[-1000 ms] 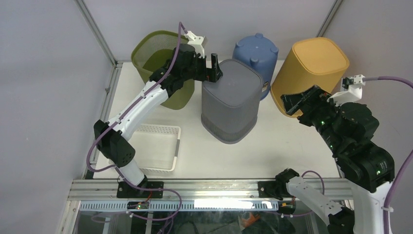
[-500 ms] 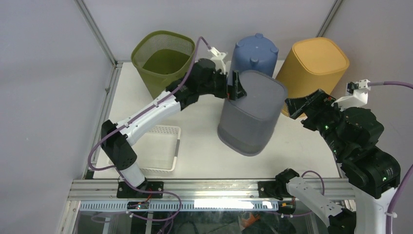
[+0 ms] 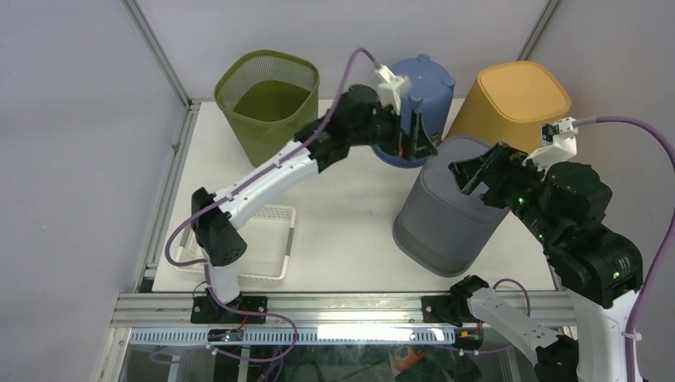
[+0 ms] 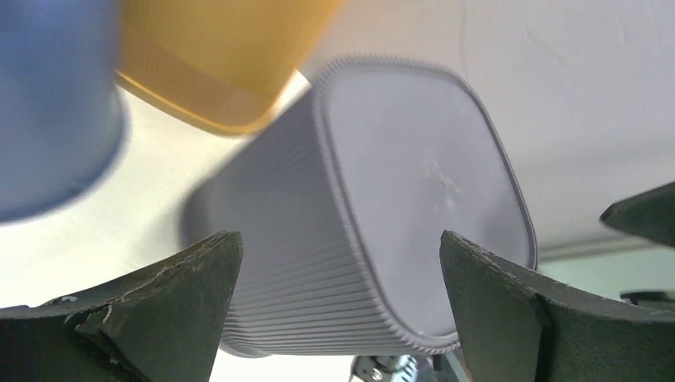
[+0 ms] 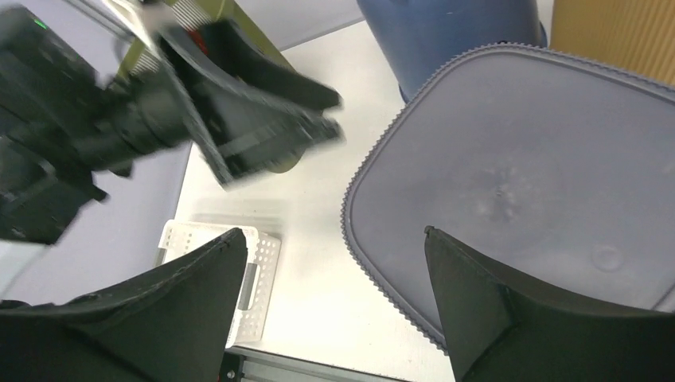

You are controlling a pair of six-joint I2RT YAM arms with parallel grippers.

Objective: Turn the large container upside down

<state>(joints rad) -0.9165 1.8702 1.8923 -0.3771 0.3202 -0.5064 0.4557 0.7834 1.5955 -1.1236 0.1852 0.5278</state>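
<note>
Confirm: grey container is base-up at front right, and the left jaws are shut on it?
One thing is wrong. The grey container is base-up at front right, but the left gripper is not shut on it: the left wrist view shows its jaws wide open, gripping nothing.

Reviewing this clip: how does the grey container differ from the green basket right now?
The grey container is base up; the green basket stands mouth up. The grey container has closed ribbed walls; the green basket is mesh. The grey container sits front right, the green basket far left. Both are tall rounded-square bins.
</note>
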